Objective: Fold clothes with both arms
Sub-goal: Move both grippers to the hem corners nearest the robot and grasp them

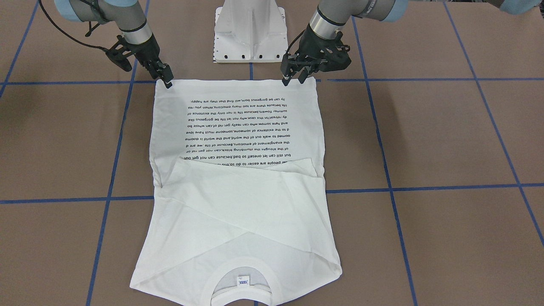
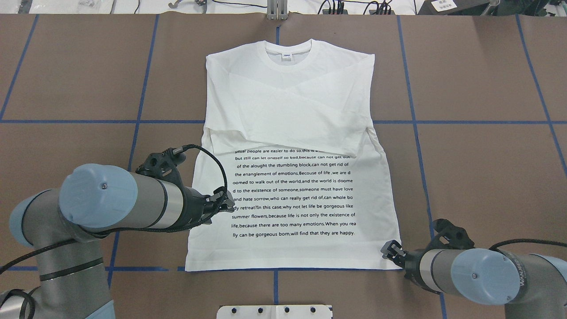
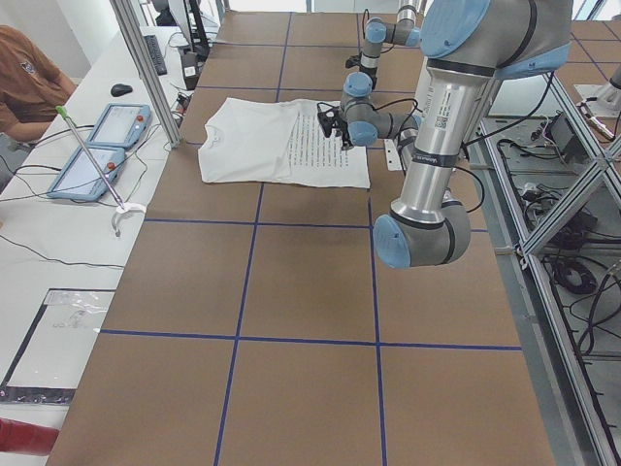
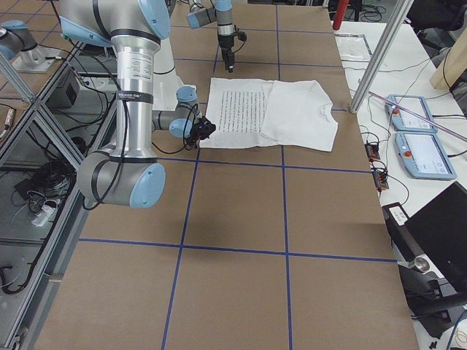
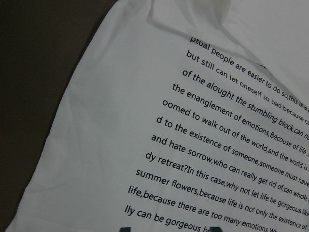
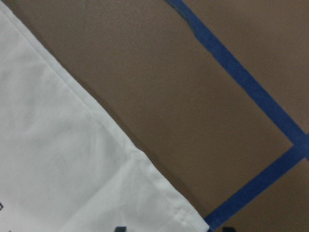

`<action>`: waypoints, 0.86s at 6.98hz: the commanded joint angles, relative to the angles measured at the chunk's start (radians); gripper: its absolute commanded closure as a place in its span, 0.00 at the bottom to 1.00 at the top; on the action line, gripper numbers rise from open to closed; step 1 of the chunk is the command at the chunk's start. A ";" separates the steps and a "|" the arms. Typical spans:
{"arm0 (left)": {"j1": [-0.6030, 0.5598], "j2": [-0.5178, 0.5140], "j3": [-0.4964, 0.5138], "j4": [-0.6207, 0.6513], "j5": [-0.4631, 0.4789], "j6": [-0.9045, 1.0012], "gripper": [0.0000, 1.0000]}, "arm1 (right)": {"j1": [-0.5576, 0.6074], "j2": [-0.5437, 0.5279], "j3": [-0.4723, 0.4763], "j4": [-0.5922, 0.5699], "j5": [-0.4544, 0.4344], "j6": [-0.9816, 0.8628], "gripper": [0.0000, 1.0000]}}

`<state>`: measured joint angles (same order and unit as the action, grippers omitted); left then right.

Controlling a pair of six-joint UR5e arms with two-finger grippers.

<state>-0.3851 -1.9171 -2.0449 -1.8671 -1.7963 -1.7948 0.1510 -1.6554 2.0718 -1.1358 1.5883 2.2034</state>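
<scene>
Overhead shows crossed sleeves [image 2: 288,99] the wrist views miss; T-shirt [image 2: 292,250] flat, text up; left end effector [image 1: 294,80] and right end effector [image 1: 167,80] parted, empty

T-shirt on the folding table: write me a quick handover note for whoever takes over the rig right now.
Left tool: open, hovering above the shirt near the left edge of the text, holding nothing.
Right tool: looks open, low at a hem corner, not gripping yet.
T-shirt: flat on the table, text up, collar away from the robot.
Done: both sleeves folded across the chest.
Left: probably grip both hem corners and fold the hem towards the collar.
</scene>
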 commanded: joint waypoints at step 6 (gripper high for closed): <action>0.138 0.154 -0.001 0.000 0.000 -0.099 0.38 | 0.007 -0.015 0.070 0.001 0.025 -0.001 1.00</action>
<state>-0.2974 -1.8017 -2.0463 -1.8669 -1.7975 -1.8477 0.1575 -1.6650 2.1235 -1.1352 1.6117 2.2023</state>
